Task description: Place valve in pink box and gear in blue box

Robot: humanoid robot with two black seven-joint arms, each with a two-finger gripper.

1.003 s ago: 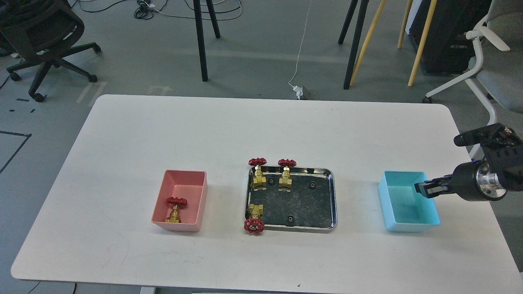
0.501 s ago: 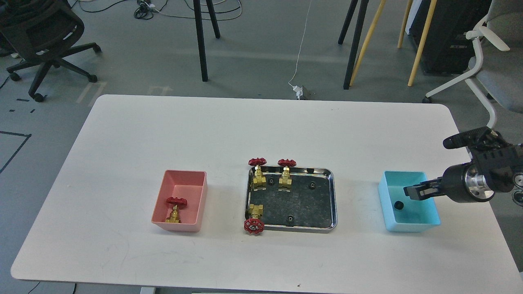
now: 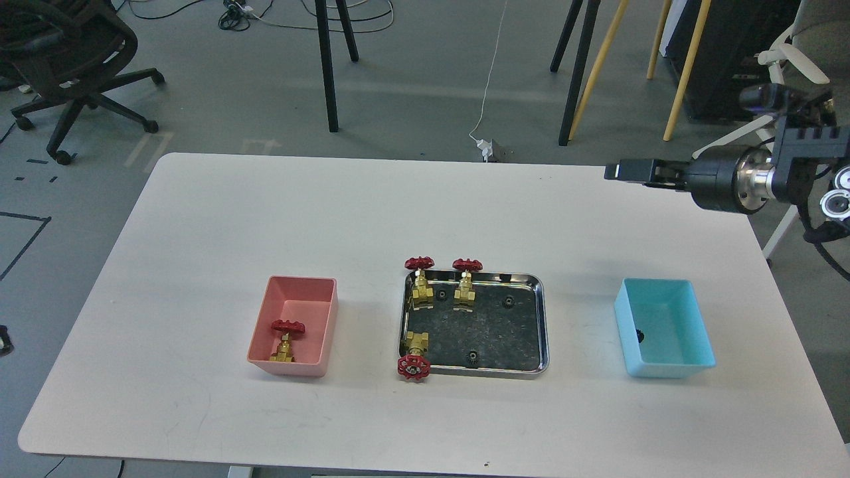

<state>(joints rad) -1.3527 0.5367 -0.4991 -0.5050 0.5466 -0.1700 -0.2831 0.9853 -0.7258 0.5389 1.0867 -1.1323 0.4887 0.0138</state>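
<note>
One valve (image 3: 285, 338) lies in the pink box (image 3: 323, 312), left of centre on the table. Three more valves (image 3: 420, 279) (image 3: 465, 281) (image 3: 413, 355) stand in the steel tray (image 3: 541, 318), along with several small black gears (image 3: 471, 357). One gear (image 3: 639, 335) lies against the left wall inside the blue box (image 3: 671, 365) on the right. My right gripper (image 3: 621, 171) is raised high over the table's far right, well behind the blue box, and holds nothing. It is seen side-on, so its two fingers cannot be told apart. The tip of my left gripper just shows at the left edge of the picture.
The white table (image 3: 199, 219) carries only the two boxes and the tray. An office chair (image 3: 66, 60) stands beyond its far left corner. Tripod legs (image 3: 578, 73) and a white chair (image 3: 790, 86) stand behind the table.
A gear has dropped into the blue box and rolled to its left wall. My right gripper has lifted away from the box, up and toward the far edge of the table.
</note>
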